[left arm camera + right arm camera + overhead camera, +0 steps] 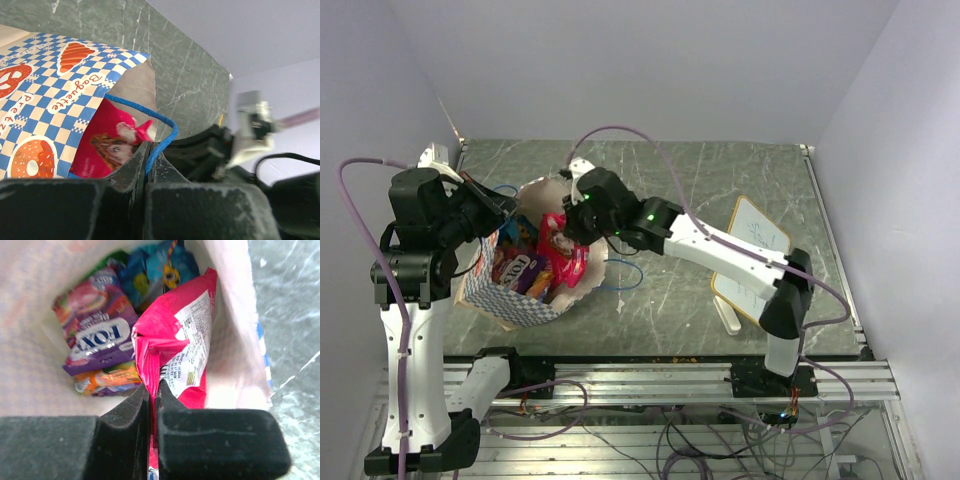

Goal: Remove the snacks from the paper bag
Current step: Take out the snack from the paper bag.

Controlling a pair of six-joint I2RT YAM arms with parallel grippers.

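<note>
The blue-and-white checkered paper bag (510,300) stands upright at the left, mouth facing up. My left gripper (498,208) is shut on the bag's blue string handle (159,122) at the upper rim. My right gripper (570,232) is at the bag's mouth, shut on the top edge of the larger red bag (172,345), which stands partly out of the mouth (560,250). Deeper inside lie a purple packet (100,335), a blue-green packet (155,265) and an orange packet (107,380). The red bag also shows in the left wrist view (110,145).
A wood-framed whiteboard (752,262) lies to the right, under the right arm. The bag's other blue string handle (625,275) loops over the green table (720,180) beside the mouth. White walls close in the back and sides.
</note>
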